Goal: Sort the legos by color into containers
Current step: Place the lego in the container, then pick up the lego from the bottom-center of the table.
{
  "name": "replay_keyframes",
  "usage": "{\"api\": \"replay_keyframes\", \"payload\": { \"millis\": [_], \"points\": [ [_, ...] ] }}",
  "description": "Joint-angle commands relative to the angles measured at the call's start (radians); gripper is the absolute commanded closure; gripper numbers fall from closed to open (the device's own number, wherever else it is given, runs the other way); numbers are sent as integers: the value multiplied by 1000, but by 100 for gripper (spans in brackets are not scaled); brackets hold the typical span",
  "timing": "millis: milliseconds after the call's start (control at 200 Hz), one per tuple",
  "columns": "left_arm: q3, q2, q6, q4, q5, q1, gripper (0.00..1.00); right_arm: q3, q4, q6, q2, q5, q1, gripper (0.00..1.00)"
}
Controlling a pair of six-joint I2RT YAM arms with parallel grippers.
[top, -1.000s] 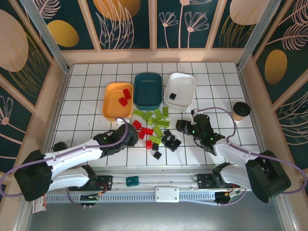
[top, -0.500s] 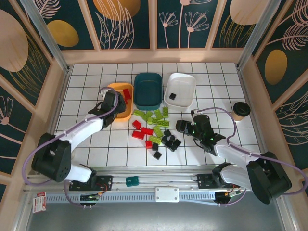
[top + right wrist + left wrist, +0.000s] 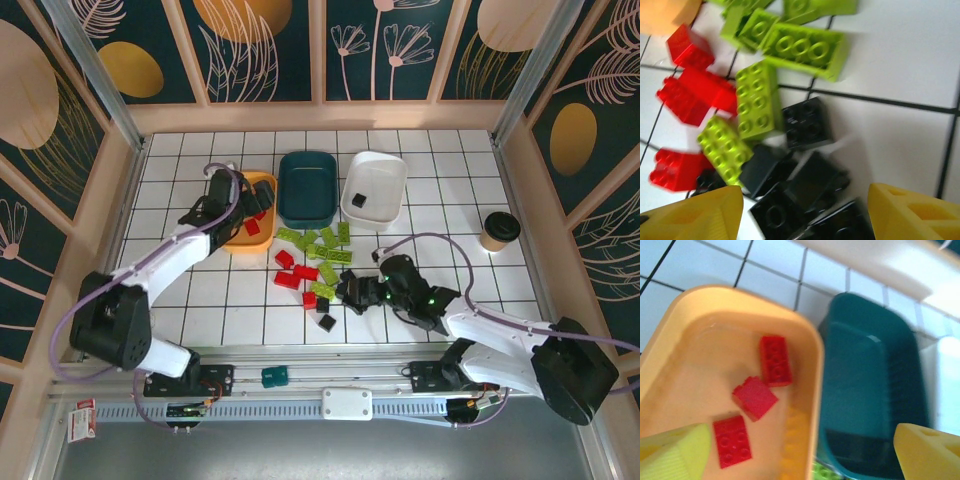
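Three red legos (image 3: 755,397) lie in the orange-yellow tray (image 3: 812,365). One black brick (image 3: 358,200) sits in the white tray (image 3: 385,170), and the dark teal tray (image 3: 307,187) stands between those two. Loose lime green, red and black bricks (image 3: 318,265) are scattered on the table (image 3: 180,160) just before the trays. The left gripper (image 3: 252,203) hangs over the orange-yellow tray, jaws wide, nothing between them. The right gripper (image 3: 358,292) hovers over the black cluster (image 3: 805,190), jaws apart, gripping nothing.
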State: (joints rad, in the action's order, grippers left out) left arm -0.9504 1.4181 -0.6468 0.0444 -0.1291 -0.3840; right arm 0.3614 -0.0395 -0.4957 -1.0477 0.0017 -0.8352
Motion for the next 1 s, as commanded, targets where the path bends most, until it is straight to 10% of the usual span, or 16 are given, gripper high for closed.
{"api": "replay_keyframes", "payload": {
  "millis": [0, 255, 626, 996],
  "points": [
    [67, -122, -18, -18, 72, -38, 1, 69, -12, 21, -9, 62, -86, 33],
    [303, -398, -86, -5, 90, -67, 1, 244, -60, 69, -246, 191, -264, 32],
    [492, -619, -135, 71, 85, -69, 1, 461, 38, 138, -515, 210, -142, 58],
    [550, -641, -140, 57, 75, -68, 1, 502, 139, 183, -624, 248, -131, 57]
  ]
}}
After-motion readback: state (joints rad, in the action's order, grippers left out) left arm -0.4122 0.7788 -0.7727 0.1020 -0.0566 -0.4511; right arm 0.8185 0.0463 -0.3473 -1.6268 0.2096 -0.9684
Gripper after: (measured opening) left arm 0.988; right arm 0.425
